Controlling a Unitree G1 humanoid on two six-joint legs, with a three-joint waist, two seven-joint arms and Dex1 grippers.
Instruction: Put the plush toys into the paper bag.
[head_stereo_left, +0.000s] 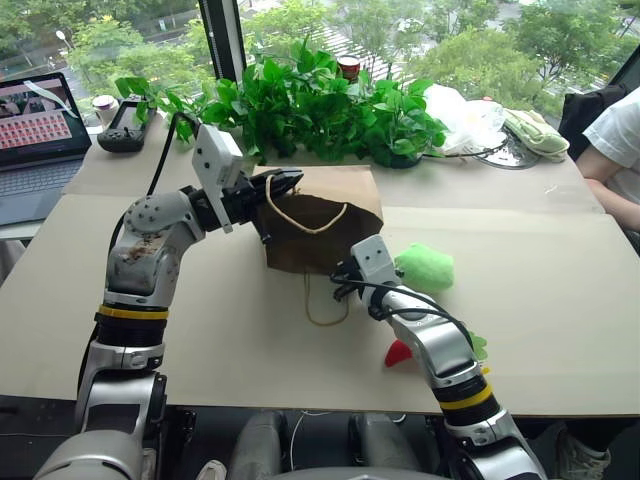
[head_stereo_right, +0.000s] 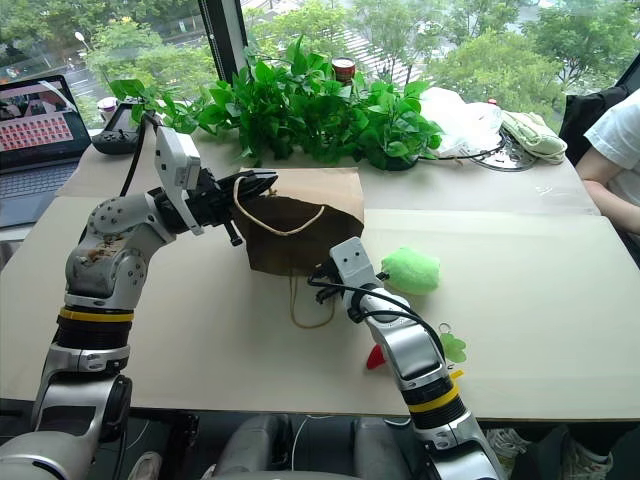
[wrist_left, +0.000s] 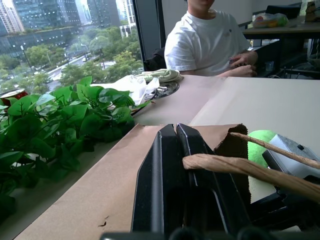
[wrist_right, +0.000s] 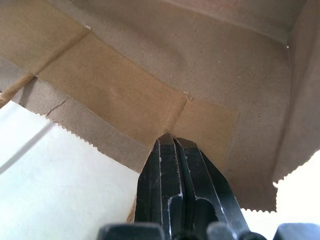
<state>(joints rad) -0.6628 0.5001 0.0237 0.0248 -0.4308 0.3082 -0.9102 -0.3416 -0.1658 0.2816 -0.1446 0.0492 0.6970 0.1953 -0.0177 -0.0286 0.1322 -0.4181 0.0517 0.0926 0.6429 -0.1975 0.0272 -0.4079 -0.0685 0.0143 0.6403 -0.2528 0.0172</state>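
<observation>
The brown paper bag (head_stereo_left: 340, 195) lies on its side on the table with its dark mouth facing me. My left gripper (head_stereo_left: 292, 182) is shut on the bag's upper cord handle and holds it raised; the cord is pinched between its fingers. My right gripper (wrist_right: 170, 137) is shut, and its tips press on the lower panel just inside the mouth. The green plush toy (head_stereo_left: 425, 267) rests on the table right of the bag, beside my right wrist. The red chili toy (head_stereo_left: 398, 353) lies near the front edge, mostly hidden by my right forearm.
Leafy potted plants (head_stereo_left: 310, 105) line the window behind the bag. A laptop (head_stereo_left: 35, 140) and a black controller (head_stereo_left: 124, 128) sit at the far left. A white plastic bag (head_stereo_left: 462, 118) and a person's arm (head_stereo_left: 610, 170) are at the far right.
</observation>
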